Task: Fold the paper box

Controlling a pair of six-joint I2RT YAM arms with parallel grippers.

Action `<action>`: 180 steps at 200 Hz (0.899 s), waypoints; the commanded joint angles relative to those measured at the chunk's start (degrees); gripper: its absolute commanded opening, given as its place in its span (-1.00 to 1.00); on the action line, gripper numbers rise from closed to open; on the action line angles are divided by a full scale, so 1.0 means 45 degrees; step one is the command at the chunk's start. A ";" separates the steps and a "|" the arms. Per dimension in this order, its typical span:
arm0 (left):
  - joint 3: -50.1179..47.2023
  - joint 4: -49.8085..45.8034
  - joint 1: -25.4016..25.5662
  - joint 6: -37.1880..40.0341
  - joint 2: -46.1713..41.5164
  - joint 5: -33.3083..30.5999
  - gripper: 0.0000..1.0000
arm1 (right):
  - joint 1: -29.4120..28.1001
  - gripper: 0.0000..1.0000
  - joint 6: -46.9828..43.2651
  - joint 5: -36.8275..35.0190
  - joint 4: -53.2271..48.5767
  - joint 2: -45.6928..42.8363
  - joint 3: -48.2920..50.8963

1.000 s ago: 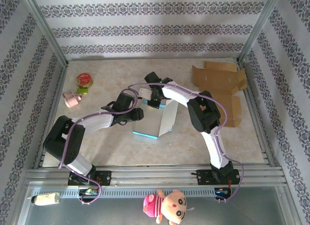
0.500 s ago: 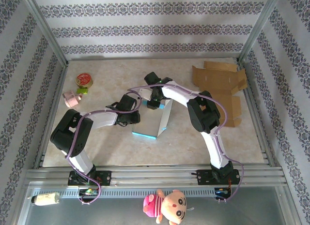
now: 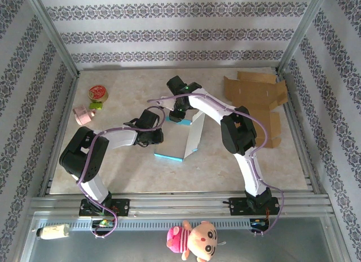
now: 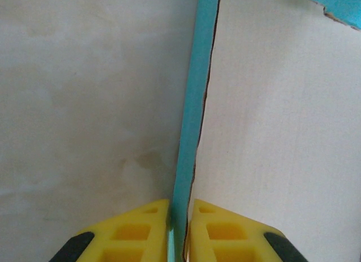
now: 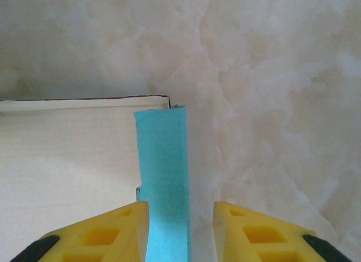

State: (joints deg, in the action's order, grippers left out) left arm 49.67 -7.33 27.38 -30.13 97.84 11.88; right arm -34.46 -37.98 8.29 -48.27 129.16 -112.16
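The paper box (image 3: 184, 139), white with turquoise edges, stands partly folded in the middle of the table. My left gripper (image 3: 160, 136) is at its left side, shut on a turquoise edge of the wall (image 4: 192, 132); in the left wrist view the yellow fingertips (image 4: 141, 231) press it from both sides. My right gripper (image 3: 179, 113) hovers at the box's far corner, open. In the right wrist view a turquoise flap (image 5: 162, 172) stands between the spread fingers (image 5: 251, 234), close to the left one and apart from the right one.
A flat brown cardboard blank (image 3: 256, 94) lies at the back right. A round tin (image 3: 98, 93) and a pink object (image 3: 84, 115) sit at the left. A plush doll (image 3: 194, 240) lies beyond the near rail. Metal frame rails (image 3: 180, 203) border the table.
The left gripper has shut on the box's turquoise edge. The right gripper has opened, let go of the flap and drawn back a little toward the far side.
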 commanded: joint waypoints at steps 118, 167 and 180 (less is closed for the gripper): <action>0.0076 0.0399 0.0117 0.0094 0.0181 0.0059 -0.72 | 0.0255 -0.37 -0.2140 -0.0569 -0.4232 0.2980 -0.4099; 0.0095 0.0389 0.0129 0.0123 0.0169 0.0049 -0.71 | 0.0294 -0.42 -0.1772 0.0066 -0.4617 0.3020 -0.4258; 0.0120 0.0380 0.0123 0.0113 0.0171 0.0052 -0.71 | 0.0371 -0.40 -0.1302 0.0674 -0.4721 0.2907 -0.4567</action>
State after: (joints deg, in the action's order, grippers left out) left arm 49.67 -7.29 27.38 -30.15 97.84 11.92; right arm -33.85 -46.41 6.44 -65.84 142.04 -129.64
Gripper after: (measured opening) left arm 0.143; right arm 0.294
